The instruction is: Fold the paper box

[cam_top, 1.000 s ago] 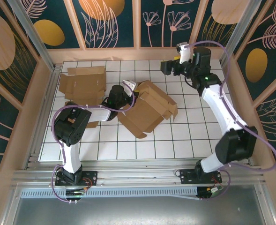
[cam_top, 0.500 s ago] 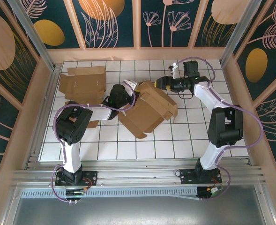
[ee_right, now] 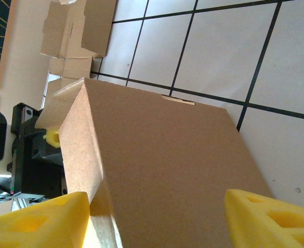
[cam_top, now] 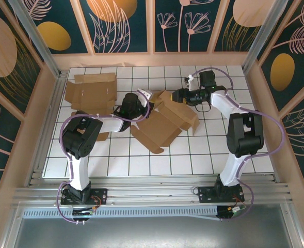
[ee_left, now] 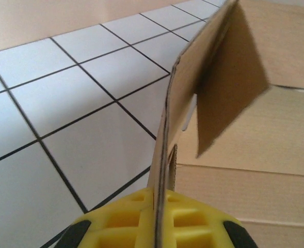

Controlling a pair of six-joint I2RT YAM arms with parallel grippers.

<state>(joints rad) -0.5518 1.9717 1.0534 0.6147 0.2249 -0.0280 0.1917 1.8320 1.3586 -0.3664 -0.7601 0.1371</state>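
Observation:
The brown paper box (cam_top: 164, 124) lies partly folded in the middle of the tiled table, flaps open towards the right. My left gripper (cam_top: 141, 102) sits at its left corner, shut on the thin edge of an upright flap (ee_left: 193, 93); the yellow fingers (ee_left: 115, 222) pinch the cardboard between them. My right gripper (cam_top: 178, 96) is at the box's far edge, open. Its yellow fingers (ee_right: 43, 222) stand wide apart on either side of a broad brown panel (ee_right: 162, 170). Whether they touch the panel is unclear.
Flat unfolded cardboard sheets (cam_top: 92, 93) lie at the back left, also seen as flat cardboard (ee_right: 79, 31) in the right wrist view. Wooden walls (cam_top: 43, 103) fence the table on three sides. White tiles (cam_top: 208, 155) lie bare in front and to the right.
The right arm swung down from the back right to the box's far edge, its jaws narrowing somewhat. The box's right part has shifted slightly to the right. The left gripper kept its hold on the flap.

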